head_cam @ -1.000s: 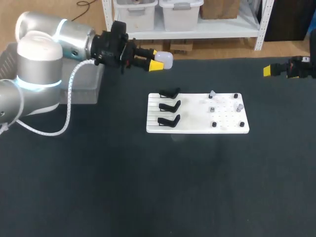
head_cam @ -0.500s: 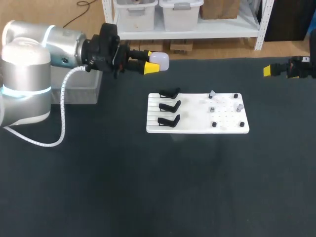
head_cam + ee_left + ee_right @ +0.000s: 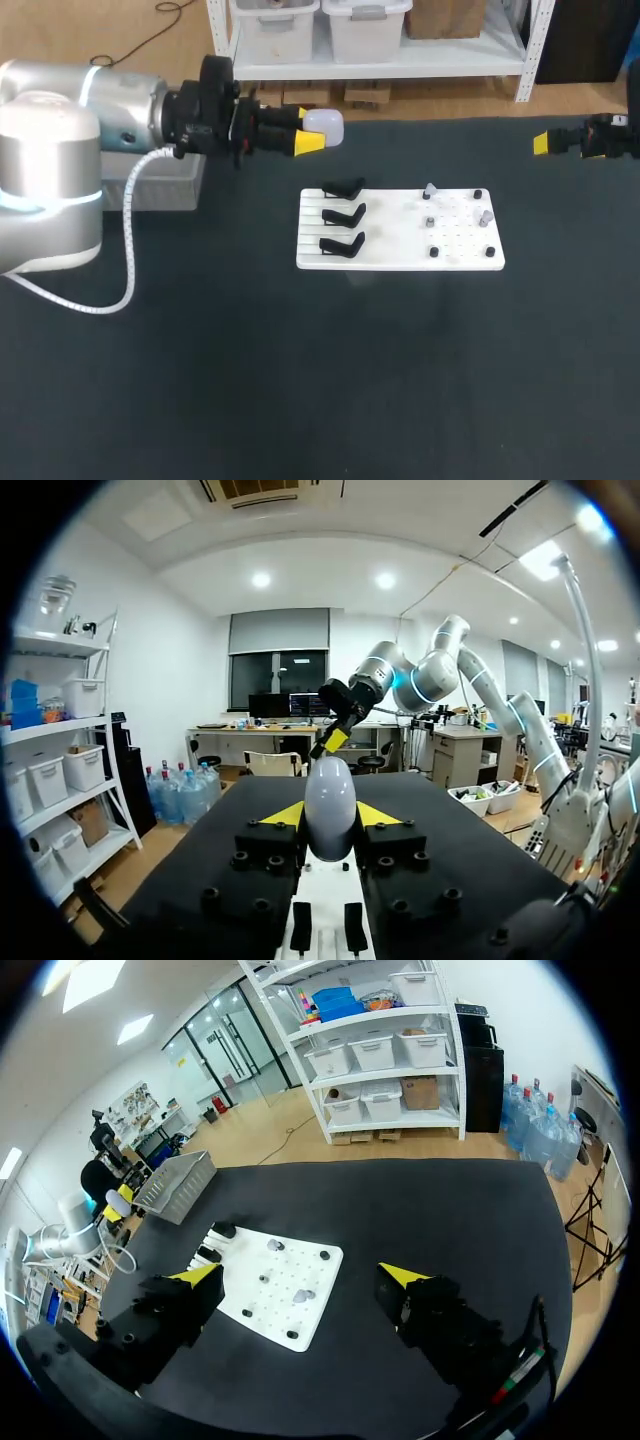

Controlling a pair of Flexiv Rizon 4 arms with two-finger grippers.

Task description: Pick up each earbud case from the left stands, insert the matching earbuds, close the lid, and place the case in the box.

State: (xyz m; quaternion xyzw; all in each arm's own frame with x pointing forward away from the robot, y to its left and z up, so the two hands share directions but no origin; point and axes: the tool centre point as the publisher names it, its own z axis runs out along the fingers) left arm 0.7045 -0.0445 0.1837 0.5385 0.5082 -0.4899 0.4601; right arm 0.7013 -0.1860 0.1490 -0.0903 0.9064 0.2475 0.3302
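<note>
The left gripper (image 3: 330, 818) is clamped on a white earbud case (image 3: 330, 800). Its two yellow tips press the case from either side. The egg-shaped case has its lid down and sticks out past the fingertips.

From the head camera, the gripper and case hang in the air beyond the far left corner of the white board (image 3: 390, 257). They are apart from the board, and the fingers point along the far side of the table (image 3: 300, 380). The left arm (image 3: 60, 150) stretches away from the board's left end, with a pale cable looping down beside it.

Three black stands (image 3: 343, 214) sit in a row down the left end of the board, one behind the other. Several small pieces (image 3: 485, 214), some dark and some pale, are scattered over the board's right half. They are too small to tell which are earbuds.

A grey box (image 3: 175, 185) stands on the table well to the left of the board. It is partly hidden behind the left arm.

The right gripper (image 3: 300, 1278) hangs well off to the right of the board, near the table's far right edge. Its fingers are spread wide apart. In its own wrist view the board lies on the dark table ahead of the two yellow tips, with the box further off past the board's stand end.
</note>
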